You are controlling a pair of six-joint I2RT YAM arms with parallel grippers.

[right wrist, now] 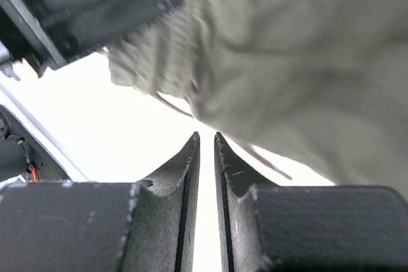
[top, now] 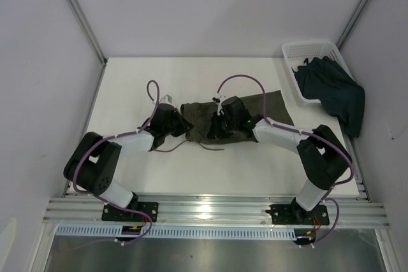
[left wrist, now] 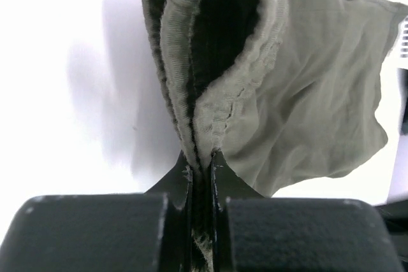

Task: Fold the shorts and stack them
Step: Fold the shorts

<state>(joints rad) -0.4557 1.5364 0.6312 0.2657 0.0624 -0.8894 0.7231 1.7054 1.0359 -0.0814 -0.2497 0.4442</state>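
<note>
The left claw (left wrist: 201, 157) is clamped on the ribbed waistband of the olive-green shorts (left wrist: 306, 93). The right claw (right wrist: 206, 139) stands slightly parted with nothing between its fingers, the cloth just ahead of them. The shorts lie mid-tabletop (top: 255, 170), a plain white surface enclosed by pale walls. Their long axis runs left to right, waistband toward the left arm. The navy-teal shorts (top: 335, 93) drape over the white mesh basket (top: 306, 48) in the far right corner.

A white mesh basket (top: 306, 48) sits on the table (top: 127, 87), far right corner.
</note>
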